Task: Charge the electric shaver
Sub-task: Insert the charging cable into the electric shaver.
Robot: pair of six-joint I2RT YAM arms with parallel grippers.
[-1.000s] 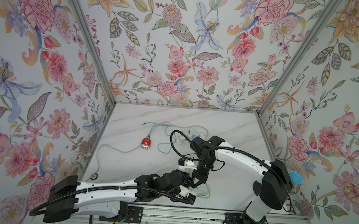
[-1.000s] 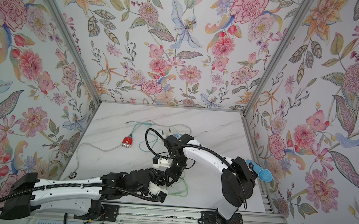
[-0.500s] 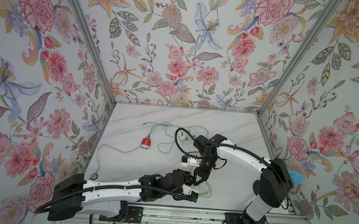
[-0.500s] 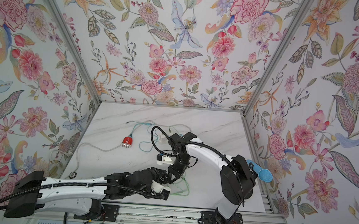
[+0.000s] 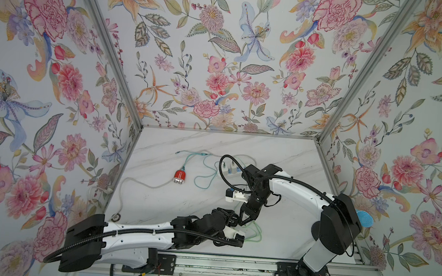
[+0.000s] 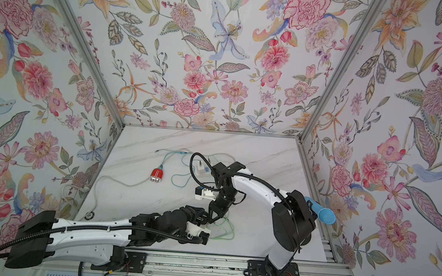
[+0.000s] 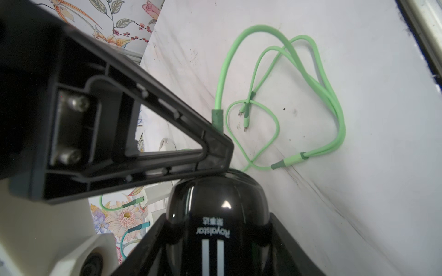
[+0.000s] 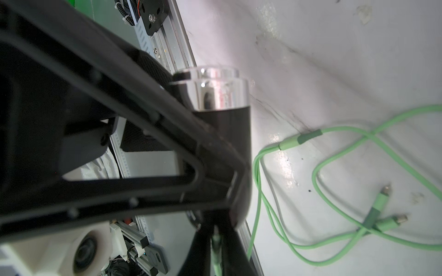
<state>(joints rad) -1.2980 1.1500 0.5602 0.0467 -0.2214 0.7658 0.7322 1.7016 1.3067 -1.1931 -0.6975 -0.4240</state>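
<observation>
Both arms have edged slightly rightward. At the near side of the table [image 5: 157, 200], the left gripper [image 5: 229, 219] clamps the black shaver [image 7: 216, 203], steadying it. The right gripper [image 5: 246, 219], pinched nearly shut on the plug [image 7: 217, 118] of the green cable [image 7: 318, 78], can then apparently seat it. Two connectors [image 7: 245, 125] lie loose, and one red shaver [image 5: 179, 176] sits apart.

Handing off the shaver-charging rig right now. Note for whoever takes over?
Grips: left end effector shut on the glossy black electric shaver; right end effector shut on the dark green plug of the light green charging cable, at the shaver's base.
Cable's slack lies looped on the white marble table.
Done: both grasped, plug at the base.
Left: seating is hidden; confirm it is in, then release.
</observation>
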